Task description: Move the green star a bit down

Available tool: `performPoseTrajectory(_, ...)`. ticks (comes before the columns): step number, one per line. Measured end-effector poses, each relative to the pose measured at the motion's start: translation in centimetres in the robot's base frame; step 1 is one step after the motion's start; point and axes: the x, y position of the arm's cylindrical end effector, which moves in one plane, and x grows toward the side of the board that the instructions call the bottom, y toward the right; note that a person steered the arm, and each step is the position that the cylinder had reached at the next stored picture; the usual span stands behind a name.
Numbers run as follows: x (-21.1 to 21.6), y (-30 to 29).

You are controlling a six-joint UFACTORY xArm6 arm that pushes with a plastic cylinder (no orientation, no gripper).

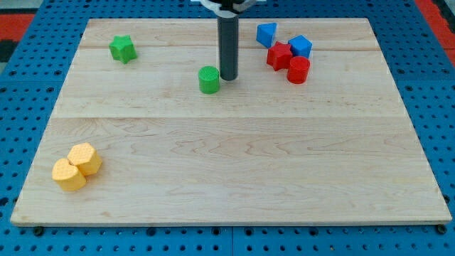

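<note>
One green star [122,49] is what I am after, and it sits near the surface's top left corner in the view, alone, with bare wood below it. My tip [229,77] is well apart from it, off to the view's right and a little lower, standing just beside a green cylinder [209,80], on that cylinder's right side; whether they touch I cannot tell. So the star lies up and to the left of my tip, and the cylinder stands roughly between us along that line. As I judge it, to nudge the star down I must get above it first, on the side toward the view's top, passing the cylinder without knocking it. I carry no jaws, only the rod, so nothing is apart, together or clamped.

Further out, right of my rod, a red star [279,55], a red cylinder [298,70] and two blue blocks [266,33] [301,46] crowd together. Two yellow blocks [84,158] [68,175] touch each other near the bottom left of the wooden surface [249,171].
</note>
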Motion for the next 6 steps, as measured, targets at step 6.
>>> performPoseTrajectory(6, -2.7, -20.3)
